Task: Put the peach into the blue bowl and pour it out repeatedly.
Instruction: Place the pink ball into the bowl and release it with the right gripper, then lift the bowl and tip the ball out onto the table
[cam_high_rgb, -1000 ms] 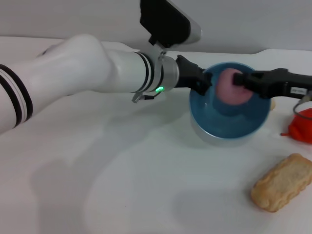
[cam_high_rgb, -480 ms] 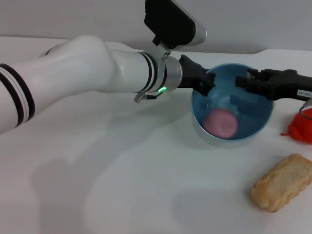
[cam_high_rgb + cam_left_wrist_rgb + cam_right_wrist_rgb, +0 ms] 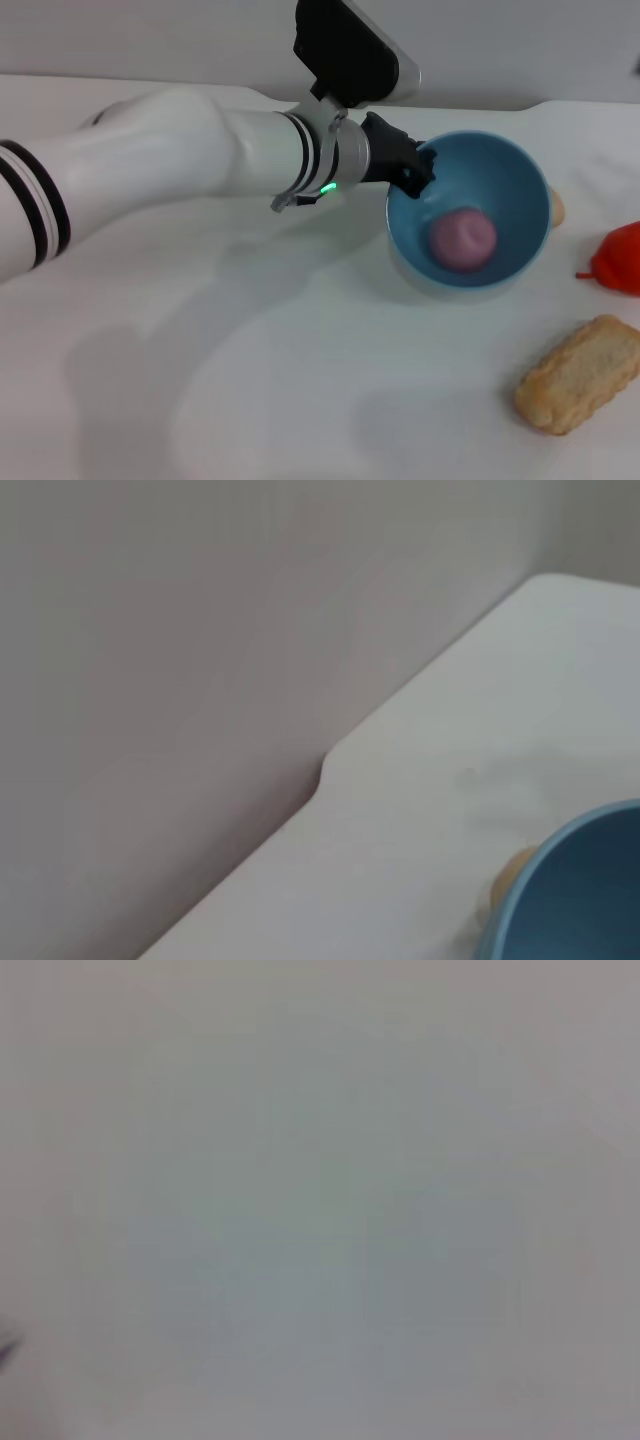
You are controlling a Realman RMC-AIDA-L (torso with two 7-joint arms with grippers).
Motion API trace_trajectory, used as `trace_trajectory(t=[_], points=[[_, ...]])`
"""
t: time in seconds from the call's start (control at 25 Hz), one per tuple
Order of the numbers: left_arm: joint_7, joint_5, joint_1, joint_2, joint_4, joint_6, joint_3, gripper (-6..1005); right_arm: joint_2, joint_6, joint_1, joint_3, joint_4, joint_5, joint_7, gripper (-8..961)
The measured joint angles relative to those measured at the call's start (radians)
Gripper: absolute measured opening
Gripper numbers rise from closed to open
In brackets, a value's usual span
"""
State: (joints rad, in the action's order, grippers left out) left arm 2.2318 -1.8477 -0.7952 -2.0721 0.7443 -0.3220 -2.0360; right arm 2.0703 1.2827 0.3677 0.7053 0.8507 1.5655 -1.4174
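The blue bowl (image 3: 520,190) sits right of centre in the head view, tipped so its opening faces me. The pink peach (image 3: 463,240) lies inside it, low against the near wall. My left gripper (image 3: 418,172) reaches in from the left and is shut on the bowl's left rim, one dark finger inside and one outside. The left wrist view shows only part of the bowl's rim (image 3: 575,895). My right gripper is out of view, and the right wrist view shows only a blank grey surface.
A red item (image 3: 618,258) lies at the right edge. A pale beige lump (image 3: 580,373) lies at the front right. A small beige piece (image 3: 556,208) shows behind the bowl, also in the left wrist view (image 3: 508,872). A wall runs along the table's far edge.
The right gripper let go of the peach, which dropped into the bowl, and then drew away to the right out of view. The left gripper kept hold of the bowl's rim.
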Motion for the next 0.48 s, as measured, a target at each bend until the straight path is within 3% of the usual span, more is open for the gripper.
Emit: trace_trajectory(t=[0.16,0.48], points=[[-0.031,-0.025,0.009,0.001,0.007,0.07,-0.063,-1,0.003,-0.042,-0.025,-0.043,-0.089,-0.019,0.196,524],[-0.144,-0.177,-0.003,-0.004,0.046,0.203,-0.125,-1,0.002,-0.094,-0.077,-0.141,-0.477,-0.286,0.644,524]])
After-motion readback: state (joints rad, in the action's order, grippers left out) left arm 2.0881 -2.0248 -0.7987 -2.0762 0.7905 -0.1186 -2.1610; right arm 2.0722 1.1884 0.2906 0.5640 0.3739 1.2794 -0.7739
